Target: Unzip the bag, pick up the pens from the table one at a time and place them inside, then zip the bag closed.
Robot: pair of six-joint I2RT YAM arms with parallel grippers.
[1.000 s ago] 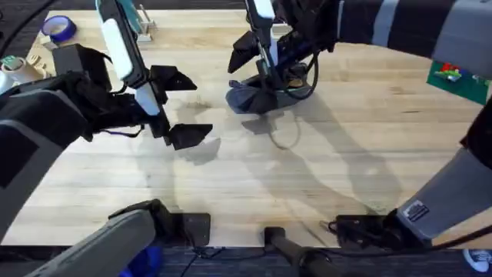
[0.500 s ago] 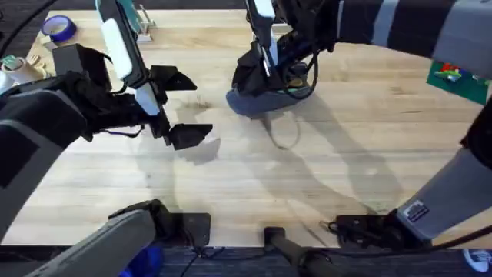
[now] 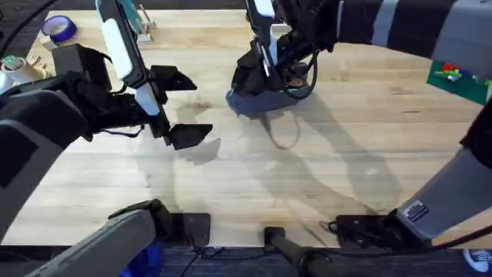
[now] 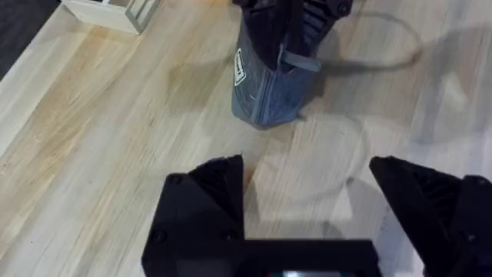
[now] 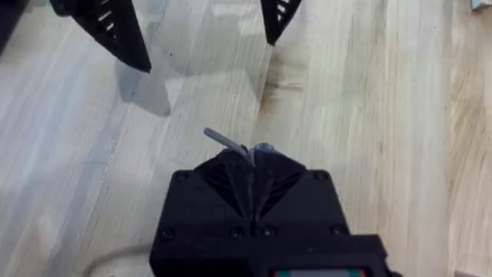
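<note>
The grey-blue bag point(image 3: 247, 102) lies on the table point(image 3: 323, 177) at the back middle; the left wrist view shows it end-on point(image 4: 269, 96). My right gripper point(image 3: 257, 73) sits on top of the bag, shut on its small grey pull tab point(image 5: 221, 139), which also shows in the left wrist view point(image 4: 298, 61). My left gripper point(image 3: 181, 106) hovers open to the left of the bag, nothing between its fingers point(image 4: 209, 185). The pens are out of view.
The shadow of a cable loop point(image 3: 284, 137) lies on the wood just in front of the bag. A purple tape roll point(image 3: 58, 28) and a small wooden box point(image 4: 108, 11) sit at the back left. A green item point(image 3: 452, 74) is at the far right.
The right gripper's fingers, spread over the bag a second ago, have come together on the pull tab. The left arm has not moved.
</note>
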